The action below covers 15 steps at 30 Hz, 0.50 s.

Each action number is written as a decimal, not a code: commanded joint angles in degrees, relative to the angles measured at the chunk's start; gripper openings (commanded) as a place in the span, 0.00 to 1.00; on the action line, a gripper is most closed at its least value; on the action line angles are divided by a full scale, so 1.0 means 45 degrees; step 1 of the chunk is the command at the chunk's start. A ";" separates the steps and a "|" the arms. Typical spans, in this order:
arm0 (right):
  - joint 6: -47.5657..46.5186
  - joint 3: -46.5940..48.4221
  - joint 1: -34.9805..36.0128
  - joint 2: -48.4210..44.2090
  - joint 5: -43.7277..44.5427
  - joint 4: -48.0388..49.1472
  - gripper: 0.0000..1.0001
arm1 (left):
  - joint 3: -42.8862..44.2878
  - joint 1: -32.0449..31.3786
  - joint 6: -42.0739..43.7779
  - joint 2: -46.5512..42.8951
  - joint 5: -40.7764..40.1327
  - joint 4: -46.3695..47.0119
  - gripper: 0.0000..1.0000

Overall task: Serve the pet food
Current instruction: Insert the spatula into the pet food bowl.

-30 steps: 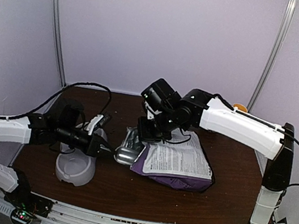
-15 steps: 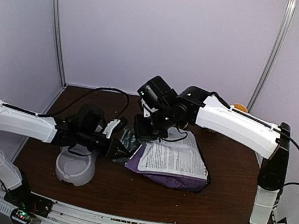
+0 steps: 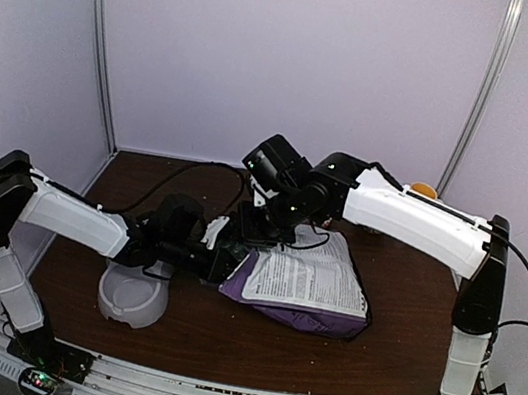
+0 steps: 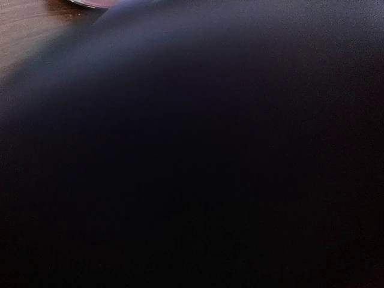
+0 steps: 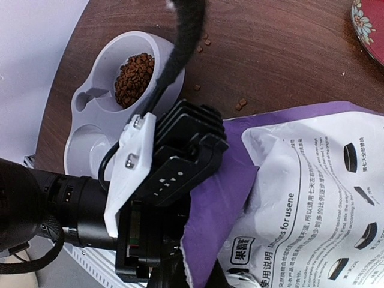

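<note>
Since 1 second ago the left arm [image 3: 68, 216] has stretched low and rightward, the left gripper [image 3: 229, 260] now inside the purple bag [image 3: 315, 287] with its fingers hidden so I cannot tell their grip, while the right gripper [image 3: 261, 227] is closed above it and pet food [image 5: 133, 78] lies in 1 compartment of the grey bowl [image 5: 90, 114].

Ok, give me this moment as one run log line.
left gripper: inside purple bag, jaws hidden | right gripper: shut on purple bag's edge | pet food: heap in one bowl compartment, strays on table

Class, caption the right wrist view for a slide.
Left arm reaches into the purple bag; kibble sits in one bowl compartment.
</note>
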 commanded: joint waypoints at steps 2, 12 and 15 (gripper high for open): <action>0.0211 0.0620 0.0231 -0.0288 -0.0700 0.1590 0.00 | 0.0259 -0.0370 -0.0521 0.1182 0.0175 0.0767 0.00; 0.0351 0.0479 0.0264 -0.0303 -0.0883 0.1869 0.00 | 0.0483 -0.0474 -0.1217 0.2315 0.1050 0.2202 0.00; 0.0364 0.0396 0.0280 -0.0336 -0.0883 0.1921 0.00 | 0.0401 -0.0474 -0.1627 0.2375 0.1418 0.2847 0.00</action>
